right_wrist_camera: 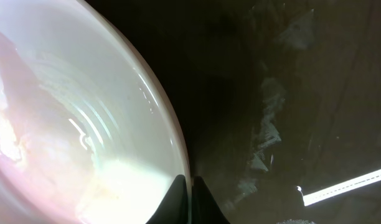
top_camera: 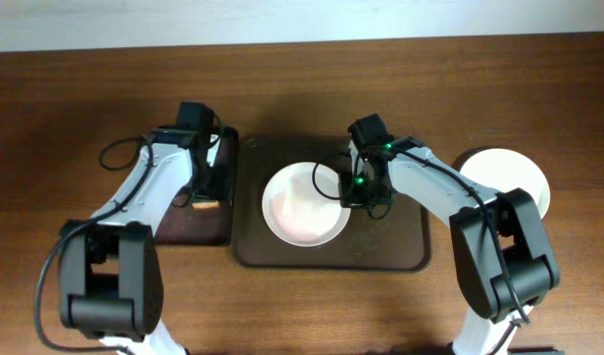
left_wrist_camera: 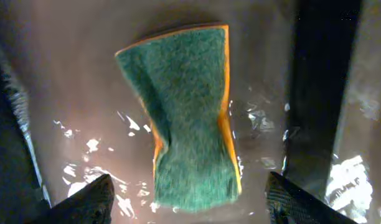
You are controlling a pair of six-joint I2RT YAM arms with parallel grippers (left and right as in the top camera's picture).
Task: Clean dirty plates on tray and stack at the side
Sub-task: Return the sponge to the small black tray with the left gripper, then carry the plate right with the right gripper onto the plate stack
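Observation:
One pinkish-white plate [top_camera: 304,204] lies on the dark brown tray [top_camera: 401,251], left of its middle. My right gripper [top_camera: 353,190] is shut on that plate's right rim; the right wrist view shows both fingertips [right_wrist_camera: 189,193] pinching the rim of the plate [right_wrist_camera: 84,124]. Another white plate [top_camera: 509,173] rests on the bare wood at the right side, partly hidden by my right arm. My left gripper [left_wrist_camera: 189,199] is open above the green-and-yellow sponge [left_wrist_camera: 187,112], its fingertips wide on either side of the sponge's near end.
The sponge lies on the smaller black tray [top_camera: 198,227], left of the big tray. My left arm hangs over that tray. The pale wall edge runs along the table's back.

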